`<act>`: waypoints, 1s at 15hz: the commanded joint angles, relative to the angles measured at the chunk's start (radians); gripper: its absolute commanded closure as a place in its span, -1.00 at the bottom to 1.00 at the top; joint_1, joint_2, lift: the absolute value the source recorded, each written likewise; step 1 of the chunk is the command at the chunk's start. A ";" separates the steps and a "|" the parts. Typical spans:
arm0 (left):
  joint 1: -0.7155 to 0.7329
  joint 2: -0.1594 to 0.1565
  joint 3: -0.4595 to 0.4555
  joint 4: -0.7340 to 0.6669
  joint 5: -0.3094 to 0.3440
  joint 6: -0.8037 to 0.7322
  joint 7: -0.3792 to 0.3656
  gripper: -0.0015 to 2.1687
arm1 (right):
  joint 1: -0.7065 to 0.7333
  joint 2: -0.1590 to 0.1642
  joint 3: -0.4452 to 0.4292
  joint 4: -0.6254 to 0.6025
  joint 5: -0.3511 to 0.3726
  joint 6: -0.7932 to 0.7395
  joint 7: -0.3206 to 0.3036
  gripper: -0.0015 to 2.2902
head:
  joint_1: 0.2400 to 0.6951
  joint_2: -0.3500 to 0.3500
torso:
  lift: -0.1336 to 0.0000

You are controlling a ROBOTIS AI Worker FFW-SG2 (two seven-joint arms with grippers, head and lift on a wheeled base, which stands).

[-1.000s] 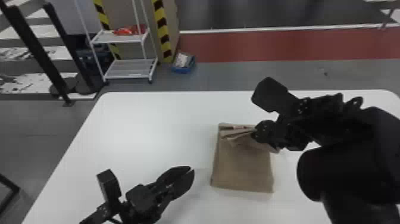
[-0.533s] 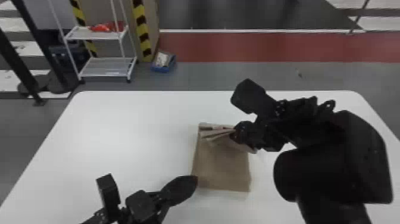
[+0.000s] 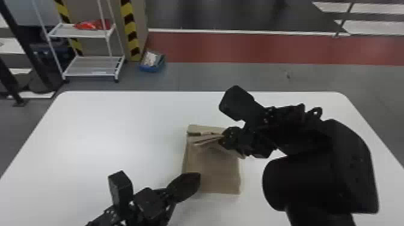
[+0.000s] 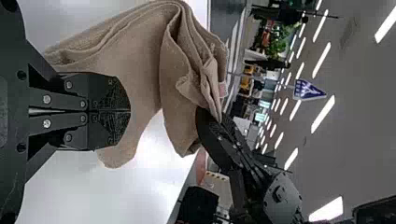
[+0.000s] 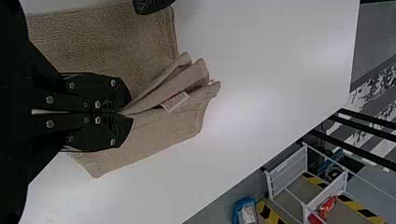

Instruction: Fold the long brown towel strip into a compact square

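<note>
The left arm [image 3: 150,204] angles in from seven o'clock and the right arm [image 3: 324,168] bends in from four, over the white table [image 3: 105,120], a shelved cart [image 3: 90,64] beyond at ten. The right claw [image 3: 224,142] pinches shut on bunched folds of the brown towel [image 3: 219,177], mid-table; the left claw [image 3: 197,176], fingertips together and gripping nothing, is at its seven o'clock.

The head view looks forward and down from the robot's side of the brown towel [image 3: 221,172], farthest off, reaching a white two-shelf rack [image 3: 90,66] beyond its left. The left wrist view, sideways, faces past the towel from close by, up to ceiling lights [image 4: 323,114]. The right wrist view, also sideways, looks down close over the towel, toward that same rack. All three share the towel.
</note>
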 commanded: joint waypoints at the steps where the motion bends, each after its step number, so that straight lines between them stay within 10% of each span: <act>1: -0.022 0.000 -0.024 0.031 -0.045 0.022 0.007 0.98 | 0.007 -0.006 0.001 -0.012 0.000 0.000 0.006 0.14 | 1.00 -0.10 | -0.87; 15: -0.051 0.002 -0.043 0.054 -0.093 0.096 0.040 0.98 | 0.114 -0.079 0.061 -0.100 0.052 -0.064 0.006 0.14 | 1.00 -0.18 | -0.87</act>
